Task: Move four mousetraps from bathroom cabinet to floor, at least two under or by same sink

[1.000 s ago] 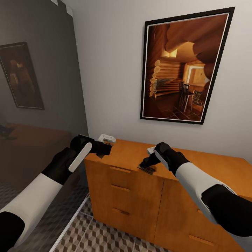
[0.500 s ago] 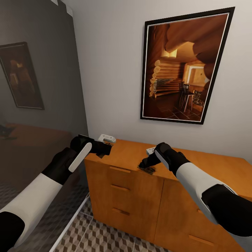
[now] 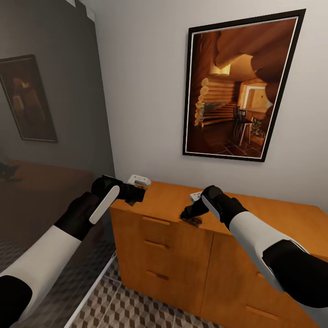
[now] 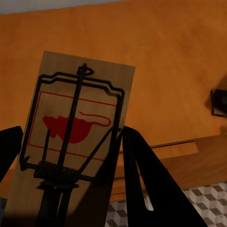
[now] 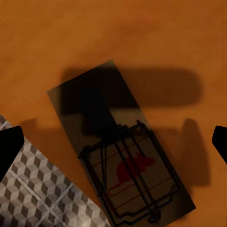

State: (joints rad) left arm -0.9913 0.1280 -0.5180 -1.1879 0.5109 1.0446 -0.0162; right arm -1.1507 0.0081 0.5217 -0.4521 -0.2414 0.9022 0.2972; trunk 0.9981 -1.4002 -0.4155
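Cabinet (image 3: 173, 207) edge bears mousetrap (image 5: 124, 163), long axis diagonal under right tool (image 3: 187, 214).

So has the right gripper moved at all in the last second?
Barely. The right gripper has eased slightly left along the cabinet top, still over the mousetrap near the front edge.

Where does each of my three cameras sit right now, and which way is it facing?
Head view: up high, facing forward and down at the cabinet; both arms show.
Left wrist view: near the left gripper, looking along its fingers at a mousetrap between them.
Right wrist view: above the right gripper, facing down at another mousetrap.
Shared: all three show the orange cabinet top and the patterned floor.
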